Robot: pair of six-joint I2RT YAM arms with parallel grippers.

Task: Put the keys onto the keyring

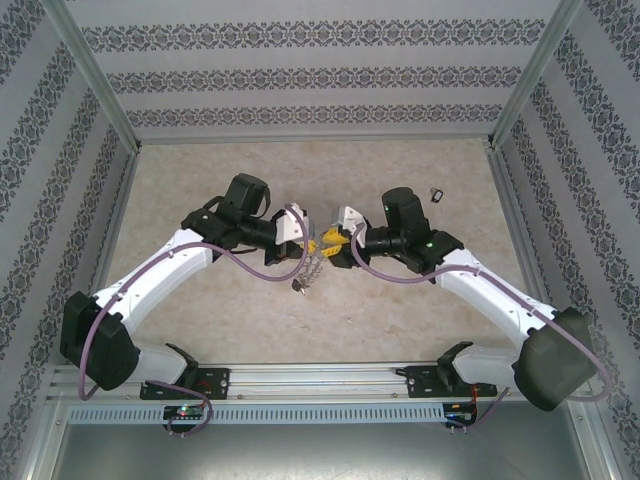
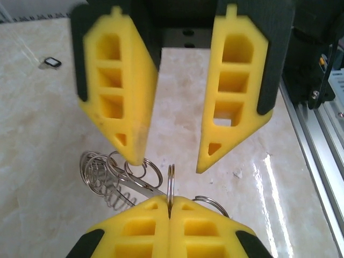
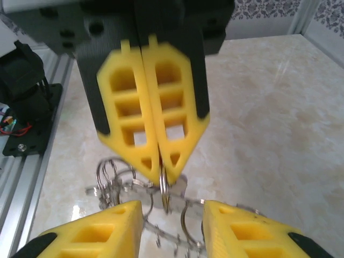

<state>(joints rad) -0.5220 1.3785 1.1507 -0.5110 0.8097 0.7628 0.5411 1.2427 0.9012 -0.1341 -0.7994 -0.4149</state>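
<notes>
My left gripper (image 2: 170, 203) is shut on a thin silvery ring of the keyring (image 2: 171, 180), held edge-on well above the table. More rings and a flat metal key (image 2: 134, 185) hang off it to the left. Facing it, my right gripper (image 3: 173, 212) is open, one finger on either side of the held keyring (image 3: 164, 185) without touching it. From above, the left gripper (image 1: 312, 243) and the right gripper (image 1: 336, 240) meet tip to tip at mid-table, and the bunch of the keyring (image 1: 308, 270) dangles below them. A loose small key (image 1: 434, 194) lies far right.
Patterned walls and metal posts enclose the beige marble table (image 1: 200, 310). An aluminium rail (image 1: 320, 380) with both arm bases runs along the near edge. The loose key with its dark head (image 2: 52, 63) lies apart from the grippers.
</notes>
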